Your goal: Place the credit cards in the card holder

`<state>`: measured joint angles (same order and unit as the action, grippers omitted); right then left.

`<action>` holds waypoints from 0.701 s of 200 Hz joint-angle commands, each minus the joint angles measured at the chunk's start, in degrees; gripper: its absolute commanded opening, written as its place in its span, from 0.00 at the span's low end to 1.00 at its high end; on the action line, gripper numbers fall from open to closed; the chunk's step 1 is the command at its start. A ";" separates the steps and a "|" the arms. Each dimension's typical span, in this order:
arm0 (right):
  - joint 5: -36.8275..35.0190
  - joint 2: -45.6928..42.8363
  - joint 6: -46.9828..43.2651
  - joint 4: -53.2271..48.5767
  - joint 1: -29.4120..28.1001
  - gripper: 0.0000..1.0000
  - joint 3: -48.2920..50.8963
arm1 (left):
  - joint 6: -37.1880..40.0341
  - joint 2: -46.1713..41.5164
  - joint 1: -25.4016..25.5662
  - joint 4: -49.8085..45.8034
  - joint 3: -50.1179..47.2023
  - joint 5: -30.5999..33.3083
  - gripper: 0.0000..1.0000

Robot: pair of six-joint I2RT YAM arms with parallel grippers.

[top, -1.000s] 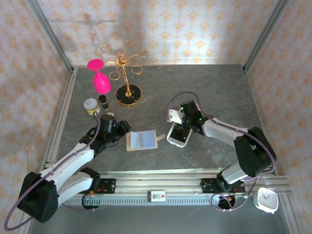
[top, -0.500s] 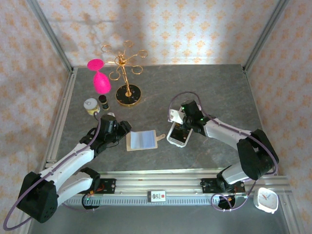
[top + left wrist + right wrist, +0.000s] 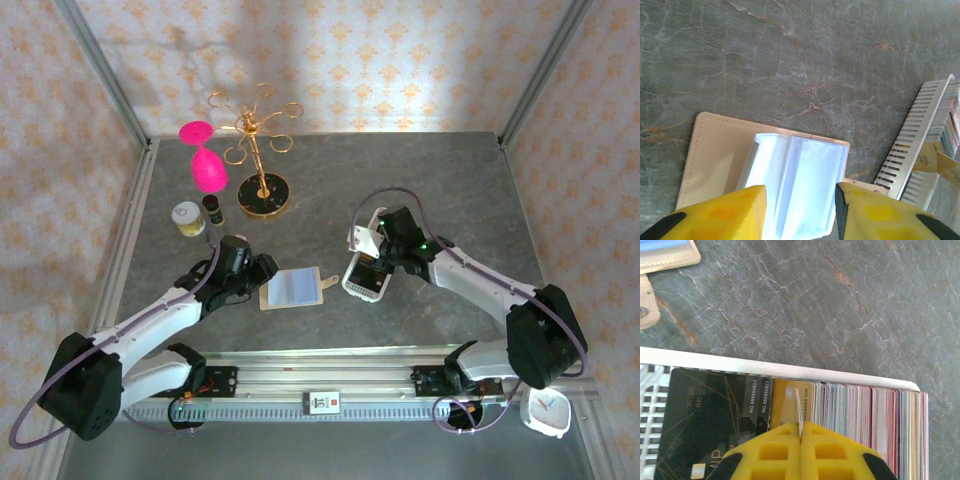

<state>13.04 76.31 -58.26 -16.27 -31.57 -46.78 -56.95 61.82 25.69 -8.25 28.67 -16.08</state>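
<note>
Colour of the edge-on card (image 3: 798,405) pinched in the right claw (image 3: 801,429) is unreadable; left claw (image 3: 799,200) gapes over card holder (image 3: 715,145).

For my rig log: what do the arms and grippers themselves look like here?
The left arm and right arm have white links, black joints and a looping purple cable each. The left gripper and right gripper have yellow fingers with recessed moulded cells.

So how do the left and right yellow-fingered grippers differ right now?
The left gripper is open; the right gripper is shut on a thin card seen edge-on. The left hangs over the open cream card holder; the right over the white slotted basket of upright cards. Both have yellow fingers.
</note>
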 commanded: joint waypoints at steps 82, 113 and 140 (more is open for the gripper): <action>8.79 -4.48 15.00 -3.29 -0.25 0.00 -5.73 | 1.97 5.22 2.89 -0.05 4.21 -0.77 0.28; 11.93 -4.37 26.23 -0.69 -0.25 0.00 -7.10 | 2.50 7.15 2.97 -2.84 4.12 1.02 0.23; 9.89 0.65 39.42 -4.96 -0.28 0.00 -13.34 | 2.73 8.85 2.97 -4.32 3.84 2.17 0.22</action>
<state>22.79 73.52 -33.52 -19.88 -31.62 -53.76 -55.42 69.36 28.14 -9.37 31.40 -15.99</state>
